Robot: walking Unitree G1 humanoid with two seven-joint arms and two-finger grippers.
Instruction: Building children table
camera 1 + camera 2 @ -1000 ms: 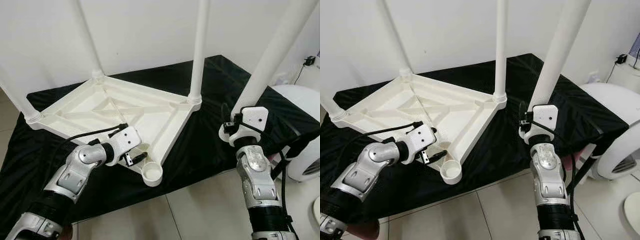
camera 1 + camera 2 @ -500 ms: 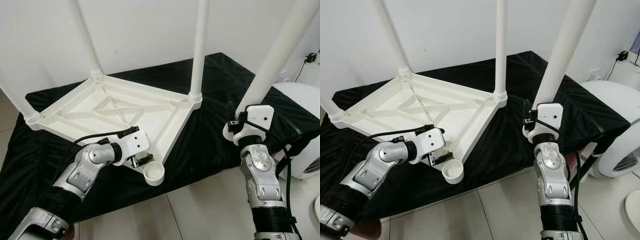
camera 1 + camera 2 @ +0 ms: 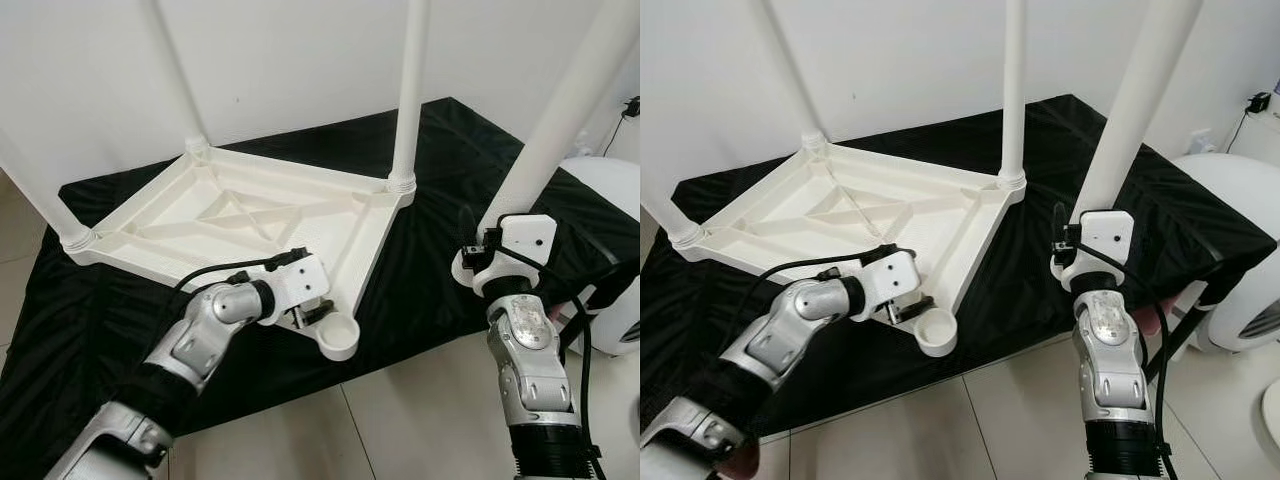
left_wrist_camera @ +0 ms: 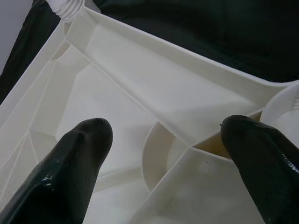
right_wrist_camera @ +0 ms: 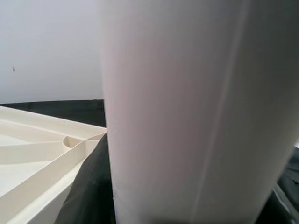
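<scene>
A white children's table top (image 3: pixel 230 215) lies upside down on a black cloth (image 3: pixel 440 140). Three white legs stand in its corners, one at the back right (image 3: pixel 410 90). The near corner's round socket (image 3: pixel 340 335) is empty. My left gripper (image 3: pixel 310 312) is open at the rim beside that socket. In the left wrist view its fingers (image 4: pixel 70 163) stand wide apart over the ribs, with the socket (image 4: pixel 285 112) beside one finger. My right gripper (image 3: pixel 478 240) is shut on a fourth white leg (image 3: pixel 570 110), which it holds up, tilted, to the right of the table top.
The cloth's front edge drops to a tiled floor (image 3: pixel 400 430). A white rounded appliance (image 3: pixel 615 330) stands at the right, close behind my right arm. A white wall runs behind the cloth.
My left gripper has moved to the right together with the table top's near corner and still sits next to the empty socket. The right arm keeps the leg in about the same place.
</scene>
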